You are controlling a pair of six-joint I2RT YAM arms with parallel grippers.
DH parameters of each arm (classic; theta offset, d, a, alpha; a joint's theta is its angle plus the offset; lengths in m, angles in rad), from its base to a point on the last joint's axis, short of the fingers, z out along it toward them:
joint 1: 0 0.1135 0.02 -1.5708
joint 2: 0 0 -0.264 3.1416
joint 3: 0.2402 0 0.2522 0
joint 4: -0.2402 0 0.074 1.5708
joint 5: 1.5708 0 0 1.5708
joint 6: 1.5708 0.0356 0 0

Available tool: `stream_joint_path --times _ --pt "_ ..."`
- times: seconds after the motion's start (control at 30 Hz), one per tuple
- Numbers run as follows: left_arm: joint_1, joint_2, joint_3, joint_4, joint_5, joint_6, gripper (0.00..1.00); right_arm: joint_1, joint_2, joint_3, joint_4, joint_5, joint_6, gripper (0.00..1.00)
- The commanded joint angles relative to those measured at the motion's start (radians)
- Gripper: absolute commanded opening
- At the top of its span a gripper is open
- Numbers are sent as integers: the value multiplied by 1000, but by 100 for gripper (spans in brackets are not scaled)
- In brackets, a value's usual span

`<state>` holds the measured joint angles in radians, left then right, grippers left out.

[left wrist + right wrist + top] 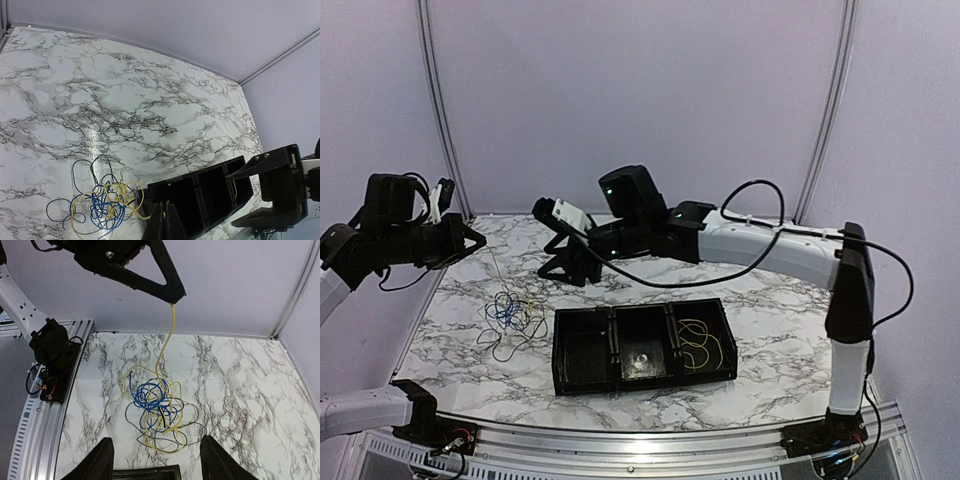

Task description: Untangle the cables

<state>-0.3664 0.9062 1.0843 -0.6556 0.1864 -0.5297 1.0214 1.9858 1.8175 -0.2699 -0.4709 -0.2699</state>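
The cables [510,318] lie as one tangle of yellow, blue and dark loops on the marble table, left of the tray. My left gripper [478,241] hangs above the tangle, shut on a yellow cable strand [172,325] that rises taut from the pile. In the left wrist view its closed fingertips [167,214] pinch that strand above the tangle [100,206]. My right gripper [565,270] hovers open and empty over the table behind the tray, its fingers [104,462] framing the tangle [157,410] from a height. Another yellow cable [705,345] lies in the tray's right compartment.
A black three-compartment tray [612,345] sits at the table's front middle; its edge shows in the right wrist view [145,473] and it shows in the left wrist view [210,192]. Flat wall panels surround the table. An aluminium rail [650,440] runs along the near edge.
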Motion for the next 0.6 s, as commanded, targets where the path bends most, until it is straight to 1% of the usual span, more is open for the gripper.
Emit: stream_joint_path --times 0.0,0.2,0.3,0.37,0.4,0.43,0.5,0.57 --pt "2 -53 34 -19 30 6 0 32 134 160 53 -38 115 61" --pt "3 -88 47 -20 50 -26 0 68 273 291 129 -44 178 66" --pt "2 -93 53 -20 58 -31 0 94 319 341 162 -19 188 64" --pt "3 -97 55 -19 60 -34 0 107 344 369 193 10 211 60" --pt "2 -99 57 -20 61 -34 0 110 357 380 207 33 227 54" --pt "3 -100 59 -19 61 -36 0 112 365 391 219 53 244 51" --pt "2 -104 60 -21 59 -38 0 112 380 410 234 95 260 33" --pt "3 -107 59 -21 50 -39 0 112 385 418 240 143 260 12"
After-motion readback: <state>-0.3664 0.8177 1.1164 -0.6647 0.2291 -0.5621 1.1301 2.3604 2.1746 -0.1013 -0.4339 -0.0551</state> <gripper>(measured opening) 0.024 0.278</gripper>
